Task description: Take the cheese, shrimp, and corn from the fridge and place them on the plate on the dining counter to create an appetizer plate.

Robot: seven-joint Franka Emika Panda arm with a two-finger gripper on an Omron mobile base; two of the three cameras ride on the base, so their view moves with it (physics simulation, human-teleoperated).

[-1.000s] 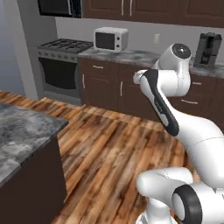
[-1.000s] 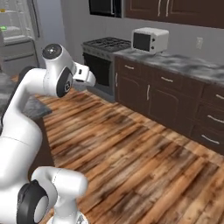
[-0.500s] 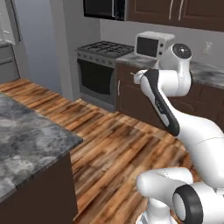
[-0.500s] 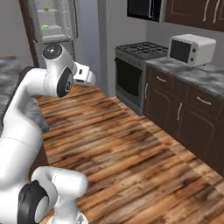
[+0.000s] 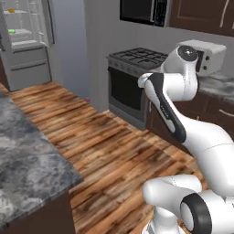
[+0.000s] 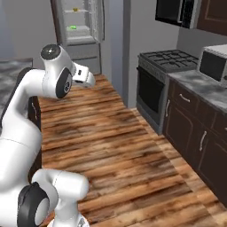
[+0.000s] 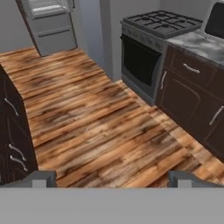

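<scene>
Found the gripper (image 7: 113,178) wide open in the hand view, both fingertips (image 7: 43,178) far apart with nothing between them, only wood floor (image 7: 96,113) beyond. Saw the hand (image 6: 83,76) in the right base view raised at chest height, well apart from any food.

Spotted the fridge (image 5: 27,41) far off across the floor, door open, pale shelves and drawers showing. Made out the corn (image 5: 12,31) as a green streak on a middle shelf, again in the right base view (image 6: 72,27). Noted a yellow speck (image 6: 75,9) on the shelf above it (too small to call it cheese for certain). Could not pick out any shrimp at that distance.

Saw a stove (image 5: 132,87) along the wall to the right of the fridge, a black microwave (image 5: 144,11) above it, and a white toaster oven (image 5: 205,55) on the counter just beside. Noted a marbled top (image 5: 27,169) close on the left, with dark drawer fronts (image 7: 13,131) along the hand view's left edge.
</scene>
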